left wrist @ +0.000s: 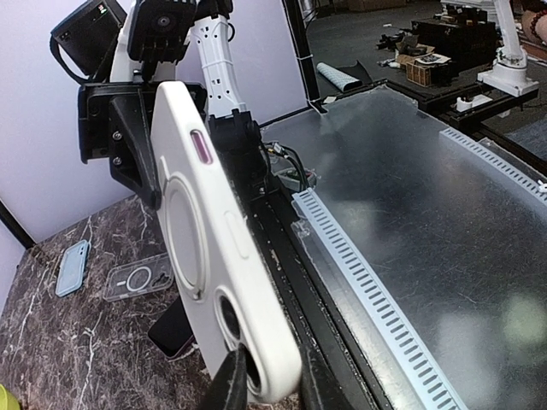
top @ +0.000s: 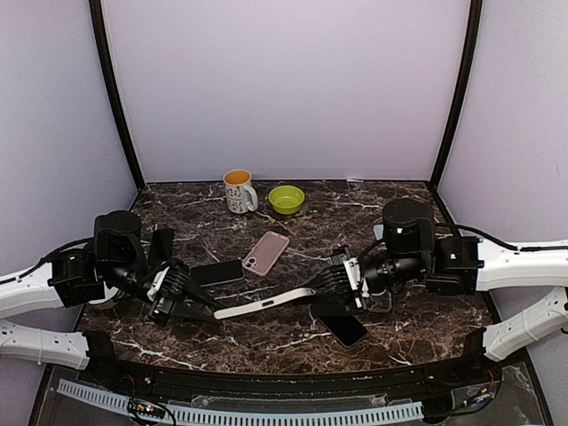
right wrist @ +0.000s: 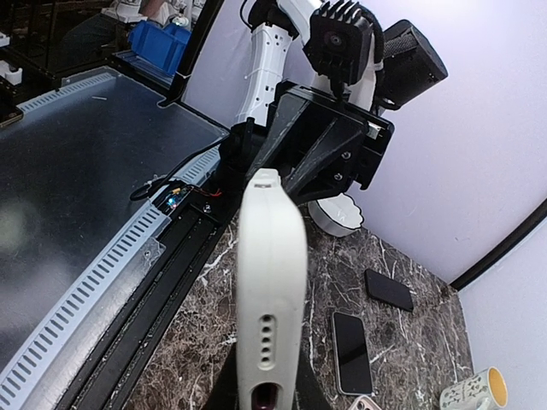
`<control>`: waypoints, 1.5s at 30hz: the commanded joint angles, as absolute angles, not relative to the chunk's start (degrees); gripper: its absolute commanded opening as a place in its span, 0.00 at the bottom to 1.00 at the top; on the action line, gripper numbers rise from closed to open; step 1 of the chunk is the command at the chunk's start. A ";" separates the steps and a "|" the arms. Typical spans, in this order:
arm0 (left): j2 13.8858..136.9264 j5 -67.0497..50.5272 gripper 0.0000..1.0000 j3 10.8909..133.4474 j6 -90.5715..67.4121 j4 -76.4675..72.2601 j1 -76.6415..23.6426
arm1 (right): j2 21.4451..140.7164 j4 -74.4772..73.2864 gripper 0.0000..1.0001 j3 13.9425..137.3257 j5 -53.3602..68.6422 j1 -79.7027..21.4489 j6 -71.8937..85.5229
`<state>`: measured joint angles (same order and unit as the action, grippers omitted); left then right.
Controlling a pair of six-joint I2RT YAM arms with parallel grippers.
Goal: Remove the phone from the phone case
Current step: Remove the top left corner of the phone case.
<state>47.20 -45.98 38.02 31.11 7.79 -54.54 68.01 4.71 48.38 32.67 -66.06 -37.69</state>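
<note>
White silicone phone case (top: 264, 303) is held level above the dark marbled table (top: 266, 342), stretched between the two arms. Its camera end is pinched between the fingers of the left gripper (top: 200, 308), and its port end is clamped by the tightly closed right gripper (top: 328, 288).

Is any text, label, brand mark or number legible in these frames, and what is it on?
No text can be read in any view.
Mug: dark speckled print, too small to tell if it is lettering.
White phone case: plain, no marking shows.
Boxes beyond the table: any labels are too blurred to read.
</note>
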 commanded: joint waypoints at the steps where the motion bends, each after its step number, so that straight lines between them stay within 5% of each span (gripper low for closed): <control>1: 47.28 -46.70 0.20 37.24 31.19 6.02 -54.76 | 67.90 12.06 0.00 50.63 35.31 -66.63 -37.84; 45: 57.33 -54.51 0.17 46.40 44.23 25.72 -54.90 | 70.05 11.39 0.00 50.20 26.49 -71.45 -60.29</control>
<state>55.13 -50.43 44.16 44.86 24.10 -54.41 69.67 1.61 48.31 29.21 -69.04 -52.95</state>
